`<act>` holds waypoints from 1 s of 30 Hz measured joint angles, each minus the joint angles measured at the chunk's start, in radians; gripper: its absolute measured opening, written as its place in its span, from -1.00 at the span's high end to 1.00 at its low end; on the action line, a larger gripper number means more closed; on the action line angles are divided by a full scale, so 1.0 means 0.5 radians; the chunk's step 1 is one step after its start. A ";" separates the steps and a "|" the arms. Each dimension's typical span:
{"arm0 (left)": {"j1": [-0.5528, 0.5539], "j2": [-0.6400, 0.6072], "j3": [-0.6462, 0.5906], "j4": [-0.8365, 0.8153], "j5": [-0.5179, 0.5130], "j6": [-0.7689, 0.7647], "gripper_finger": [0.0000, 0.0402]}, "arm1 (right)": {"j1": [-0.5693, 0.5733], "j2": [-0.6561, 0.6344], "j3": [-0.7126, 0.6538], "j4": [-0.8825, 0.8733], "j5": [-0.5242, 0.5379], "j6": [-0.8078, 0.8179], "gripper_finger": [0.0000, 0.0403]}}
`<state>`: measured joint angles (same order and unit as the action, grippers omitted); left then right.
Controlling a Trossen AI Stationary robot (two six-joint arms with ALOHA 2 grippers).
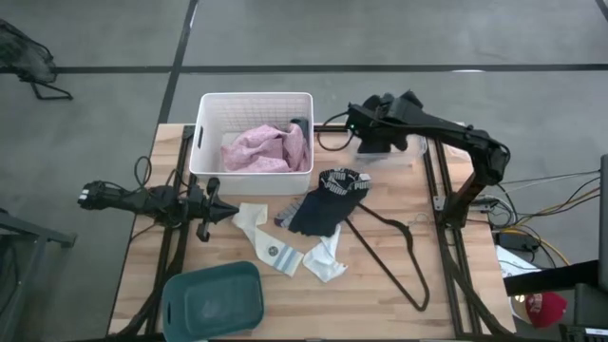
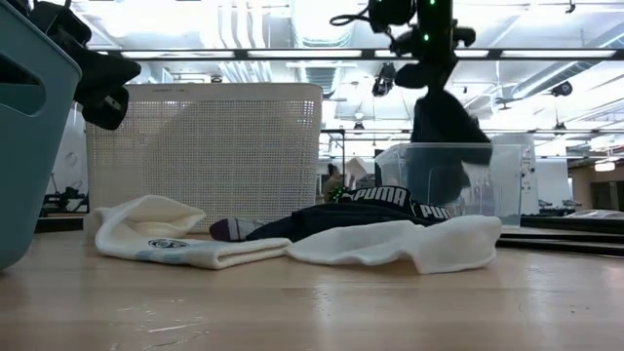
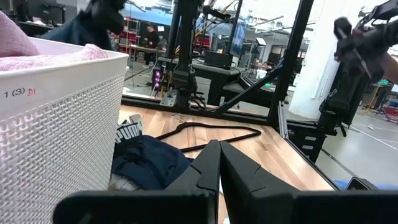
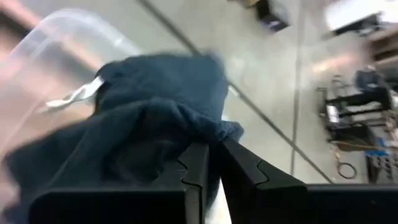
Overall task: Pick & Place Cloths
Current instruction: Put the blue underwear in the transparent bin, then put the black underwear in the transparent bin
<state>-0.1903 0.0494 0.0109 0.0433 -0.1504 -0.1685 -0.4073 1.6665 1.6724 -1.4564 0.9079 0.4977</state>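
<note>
My right gripper (image 4: 211, 152) is shut on a dark navy garment (image 2: 444, 132) and hangs it over a clear plastic bin (image 2: 487, 180) at the far right of the table. A pink garment (image 1: 266, 147) lies in the white basket (image 1: 204, 142). On the table lie a dark garment with a lettered waistband (image 1: 328, 199), cream socks (image 1: 266, 242) and a white sock (image 1: 325, 261). My left gripper (image 1: 228, 211) waits shut and level at the table's left, touching nothing. My right gripper pinches a bunched fold of the navy garment (image 4: 205, 134) between its two fingertips, slanting down from above. The garment hangs slack below the fingers, lifted clear of the table, its lower end (image 2: 439, 180) behind the clear bin's wall.
A thin black wire hanger (image 1: 399, 252) lies on the right half of the table. A teal tub (image 1: 214, 299) stands at the near left edge. Black frame rails run along both sides of the table.
</note>
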 joint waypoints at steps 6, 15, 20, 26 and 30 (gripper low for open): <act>0.000 0.000 0.000 0.000 0.000 -0.001 0.94 | -0.010 0.000 -0.171 0.161 -0.532 -0.180 0.67; 0.000 0.000 0.000 0.000 0.000 0.000 0.94 | -0.016 0.000 -0.225 0.181 -0.643 -0.211 0.23; -0.001 0.000 0.000 0.000 0.001 0.000 0.94 | 0.039 0.000 -0.222 0.241 -0.662 -0.211 0.03; 0.000 0.000 0.000 0.000 0.001 0.000 0.94 | 0.226 -0.001 -0.222 0.439 -0.664 -0.304 -0.05; 0.000 0.000 0.000 0.000 0.000 0.000 0.94 | 0.354 -0.001 -0.223 0.511 -0.665 -0.340 -0.03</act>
<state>-0.1904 0.0494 0.0109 0.0433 -0.1503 -0.1686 -0.2303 1.6661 1.5609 -1.2010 0.5755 0.3275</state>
